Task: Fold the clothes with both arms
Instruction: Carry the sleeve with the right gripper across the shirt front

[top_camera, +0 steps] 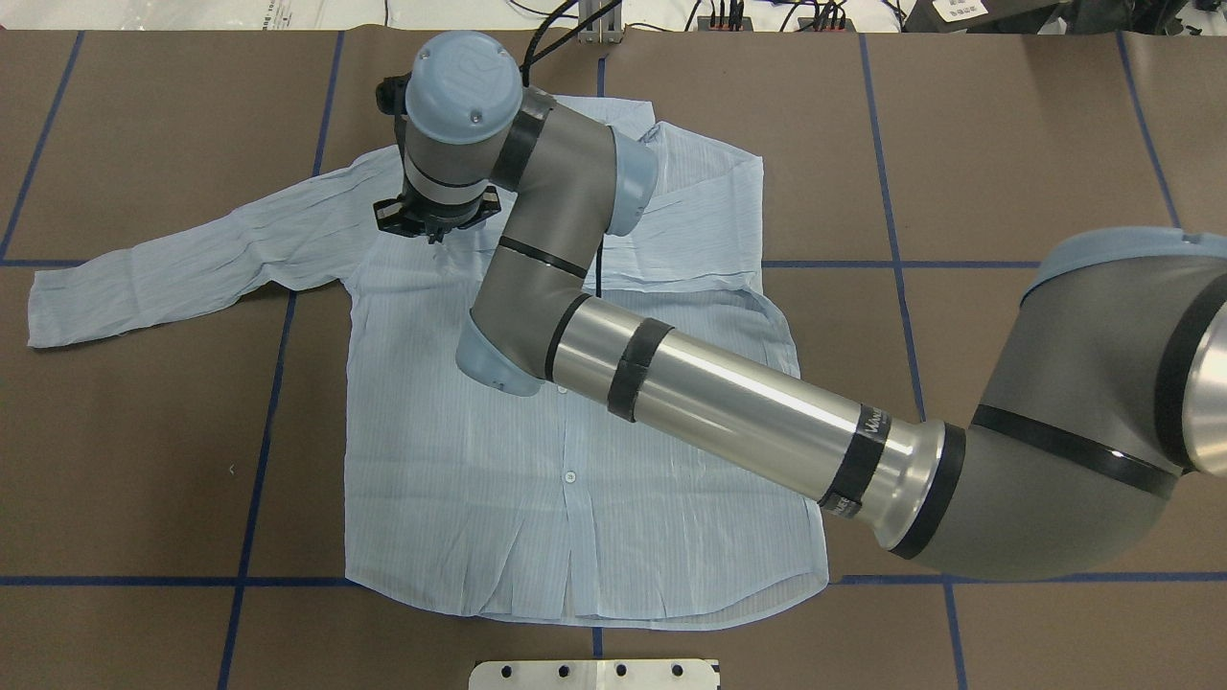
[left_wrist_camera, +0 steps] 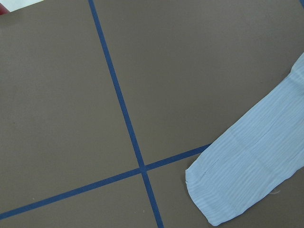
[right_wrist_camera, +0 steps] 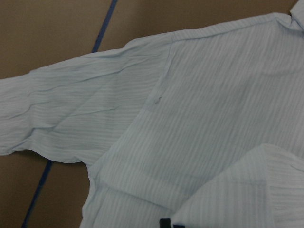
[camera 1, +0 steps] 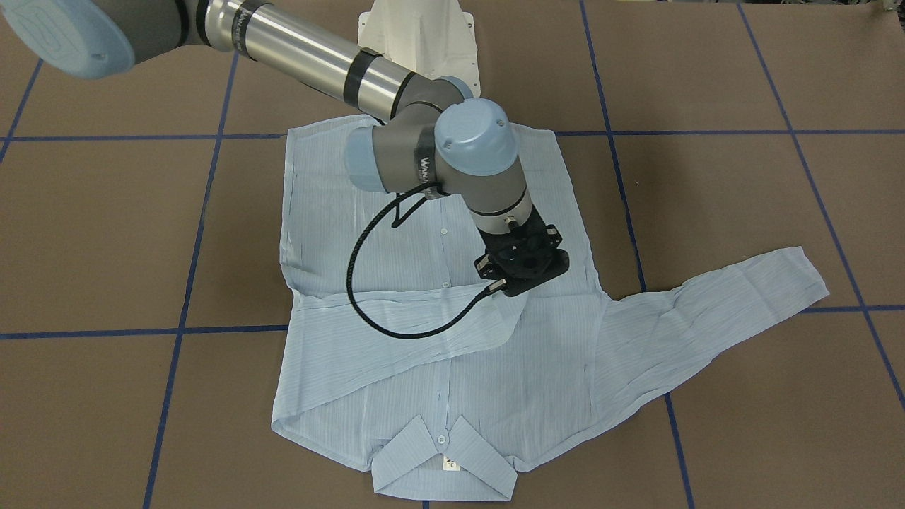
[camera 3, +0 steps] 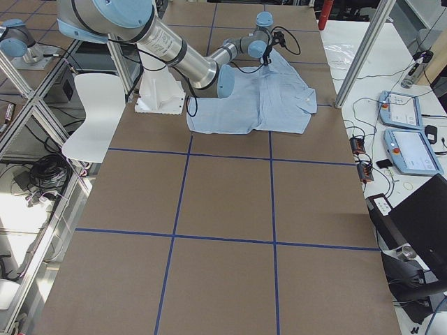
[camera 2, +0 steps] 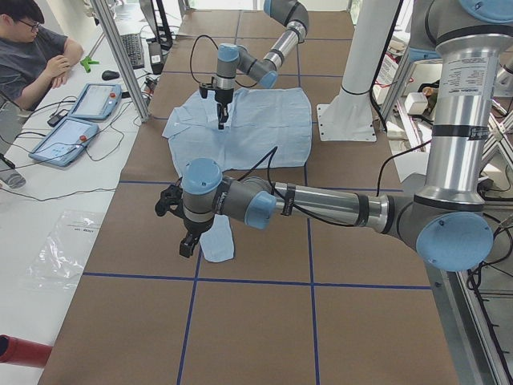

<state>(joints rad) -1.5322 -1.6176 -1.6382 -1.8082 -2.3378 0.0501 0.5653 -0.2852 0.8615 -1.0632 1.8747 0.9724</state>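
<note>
While the right gripper (camera 1: 524, 263) hangs over the shirt (camera 1: 424, 353), its wrist band (camera 1: 426, 168) seemingly lettered "WAN", it is closed and the left gripper (camera 2: 187, 241) is wide open.

A: Finish?
B: Grey-and-silver jointed right arm (top_camera: 729, 407), light-blue round joint caps (top_camera: 464, 86), black bands with white lettering (camera 1: 426, 168).
A: Cabling?
B: Black looped cable (camera 1: 348, 276) off the wrist. Same livery on the left arm (camera 2: 321, 204).
</note>
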